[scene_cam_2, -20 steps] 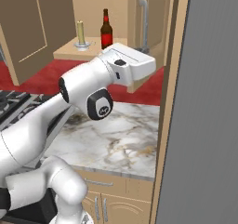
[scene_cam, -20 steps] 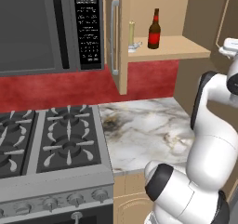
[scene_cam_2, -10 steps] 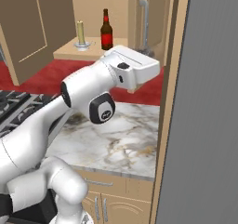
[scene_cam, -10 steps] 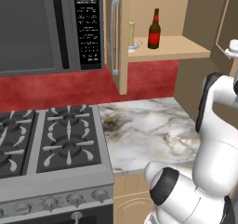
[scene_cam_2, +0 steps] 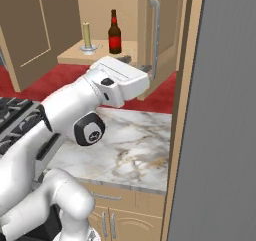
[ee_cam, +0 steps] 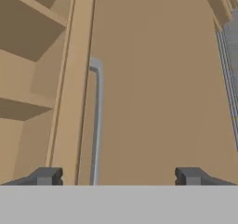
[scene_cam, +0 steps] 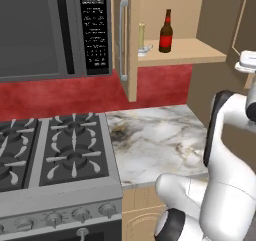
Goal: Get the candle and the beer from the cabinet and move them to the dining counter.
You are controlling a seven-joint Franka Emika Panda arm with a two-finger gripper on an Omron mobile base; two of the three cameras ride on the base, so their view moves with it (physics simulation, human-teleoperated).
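Observation:
The cabinet (scene_cam: 185,52) stands open, and on its shelf are the pale candle (scene_cam: 141,36) (scene_cam_2: 87,37) in a silver holder and, to its right, the dark brown beer (scene_cam: 166,32) (scene_cam_2: 115,33) with a red label. My gripper (ee_cam: 119,176) (scene_cam_2: 136,63) is open, its fingertips (ee_cam: 46,176) wide apart with nothing between them. It faces the right cabinet door's silver bar handle (ee_cam: 96,121) (scene_cam_2: 155,37) from close by, to the right of the shelf and apart from both objects. The dining counter is out of view.
A short marble countertop (scene_cam: 155,140) lies below the cabinet beside the gas stove (scene_cam: 50,155). The microwave (scene_cam: 50,30) hangs left of the open left door (scene_cam: 131,45). A tall grey panel (scene_cam_2: 225,110) closes off the right side. The red backsplash (scene_cam: 75,92) runs behind.
The gripper has gone from shut to open. The hand has shifted slightly down and toward the right cabinet door. Candle and beer have not moved.

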